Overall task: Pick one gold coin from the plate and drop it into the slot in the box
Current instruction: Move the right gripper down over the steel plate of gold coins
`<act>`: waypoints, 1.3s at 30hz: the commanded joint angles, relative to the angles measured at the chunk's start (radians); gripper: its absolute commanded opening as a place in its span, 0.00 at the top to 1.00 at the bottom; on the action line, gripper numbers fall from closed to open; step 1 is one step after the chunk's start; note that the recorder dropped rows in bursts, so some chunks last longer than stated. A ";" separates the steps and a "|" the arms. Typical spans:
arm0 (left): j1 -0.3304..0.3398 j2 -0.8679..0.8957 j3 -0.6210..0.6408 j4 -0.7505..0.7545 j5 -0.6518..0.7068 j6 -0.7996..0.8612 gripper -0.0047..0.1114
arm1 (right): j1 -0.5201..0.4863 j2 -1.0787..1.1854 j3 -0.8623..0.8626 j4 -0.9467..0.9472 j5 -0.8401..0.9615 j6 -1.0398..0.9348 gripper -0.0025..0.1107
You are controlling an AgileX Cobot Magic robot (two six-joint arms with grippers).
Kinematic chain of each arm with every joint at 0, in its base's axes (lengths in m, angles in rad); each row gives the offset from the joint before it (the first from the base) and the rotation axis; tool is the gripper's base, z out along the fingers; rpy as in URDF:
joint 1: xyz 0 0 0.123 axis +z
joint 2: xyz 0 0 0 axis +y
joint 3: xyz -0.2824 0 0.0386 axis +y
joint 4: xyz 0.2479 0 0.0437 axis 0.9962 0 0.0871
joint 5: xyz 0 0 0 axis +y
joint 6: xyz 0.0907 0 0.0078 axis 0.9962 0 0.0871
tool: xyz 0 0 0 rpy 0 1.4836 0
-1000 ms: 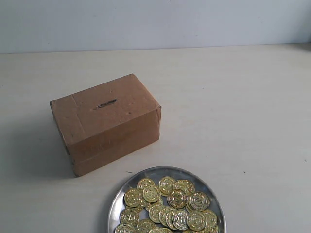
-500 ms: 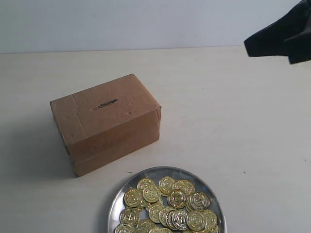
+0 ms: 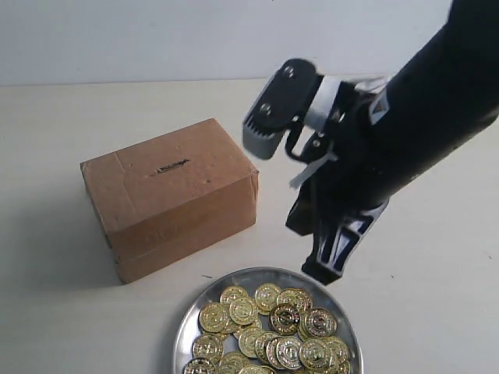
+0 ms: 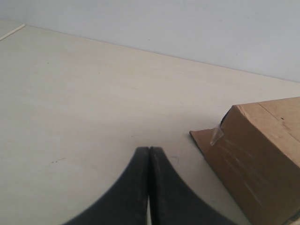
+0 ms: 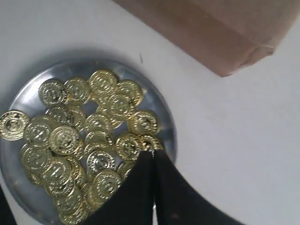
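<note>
A brown cardboard box [image 3: 168,195] stands at left of centre, with the dark slot [image 3: 170,167] in its top face. The silver plate [image 3: 204,296] lies at the front edge, heaped with several gold coins [image 3: 269,331]. My right gripper [image 3: 321,273] hangs tip-down well above the plate's far rim, to the right of the box. In the right wrist view that gripper [image 5: 153,152] is shut and empty above the coins [image 5: 93,140] near the plate's rim [image 5: 168,123]. My left gripper [image 4: 149,149] is shut on nothing, well above bare table beside the box [image 4: 262,150]; the exterior view does not show it.
The right arm [image 3: 413,125] slants down from the upper right and covers much of the table behind the plate. A pale wall runs along the back. The box's corner [image 5: 220,37] lies close to the plate.
The right arm has swept in from the upper right corner and come down over the plate's far edge. Box, plate and coins have not moved.
</note>
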 commanded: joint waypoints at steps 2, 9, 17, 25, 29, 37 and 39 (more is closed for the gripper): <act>-0.004 -0.005 0.003 -0.007 -0.009 -0.002 0.96 | 0.149 0.130 -0.006 -0.020 0.007 0.004 0.97; -0.004 -0.005 0.003 -0.007 -0.009 -0.002 0.96 | 0.234 0.264 -0.006 -0.089 -0.011 0.038 0.66; -0.004 -0.005 0.003 -0.007 -0.009 -0.002 0.96 | 0.234 0.264 -0.002 -0.176 -0.007 0.507 0.61; -0.004 -0.005 0.003 -0.007 -0.009 -0.002 0.96 | 0.234 0.317 0.036 -0.170 -0.083 0.545 0.61; -0.004 -0.005 0.003 -0.007 -0.009 -0.002 0.96 | 0.234 0.337 0.036 -0.169 -0.108 0.545 0.61; -0.004 -0.005 0.003 -0.007 -0.009 -0.002 0.96 | 0.242 0.350 0.036 -0.085 -0.058 0.483 0.61; -0.004 -0.005 0.003 -0.007 -0.009 -0.002 0.96 | 0.267 0.350 0.036 -0.085 -0.050 0.380 0.62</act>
